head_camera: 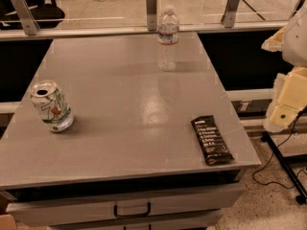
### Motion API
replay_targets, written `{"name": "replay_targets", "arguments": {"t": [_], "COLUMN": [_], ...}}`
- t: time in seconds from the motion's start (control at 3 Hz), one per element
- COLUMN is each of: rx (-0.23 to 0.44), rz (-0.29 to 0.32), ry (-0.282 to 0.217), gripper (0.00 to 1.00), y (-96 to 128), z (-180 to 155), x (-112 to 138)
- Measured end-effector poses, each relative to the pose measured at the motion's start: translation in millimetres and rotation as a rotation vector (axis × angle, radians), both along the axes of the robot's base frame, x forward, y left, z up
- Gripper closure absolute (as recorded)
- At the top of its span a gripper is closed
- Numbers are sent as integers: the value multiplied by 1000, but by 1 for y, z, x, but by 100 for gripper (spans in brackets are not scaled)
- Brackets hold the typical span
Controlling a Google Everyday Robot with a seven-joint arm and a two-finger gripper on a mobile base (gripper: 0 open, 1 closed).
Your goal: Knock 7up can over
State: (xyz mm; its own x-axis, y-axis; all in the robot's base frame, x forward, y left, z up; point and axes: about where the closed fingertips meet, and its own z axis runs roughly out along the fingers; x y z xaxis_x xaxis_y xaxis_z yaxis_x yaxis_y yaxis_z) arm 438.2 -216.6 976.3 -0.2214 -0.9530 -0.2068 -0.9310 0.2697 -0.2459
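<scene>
The 7up can (52,106) stands upright near the left edge of the grey table (129,80). It is white-silver with green lines, a red spot and an opened silver top. My gripper (288,102) is the cream-coloured part at the right edge of the camera view. It is off the table's right side and far from the can, with nothing touching it.
A clear plastic water bottle (168,38) stands at the table's back middle. A black snack bar (212,140) lies flat near the front right corner. A drawer with a dark handle (132,210) is below the front edge. Glass-railing posts (151,4) run behind the table.
</scene>
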Motion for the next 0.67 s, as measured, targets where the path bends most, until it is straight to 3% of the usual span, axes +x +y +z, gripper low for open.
{"name": "replay_targets", "arguments": {"t": [0.33,0.67], "rx": [0,62], "rz": [0,84], "ry": [0,13], "gripper": [0,0], "y": [0,40], "z": [0,-13], "x": [0,12]}}
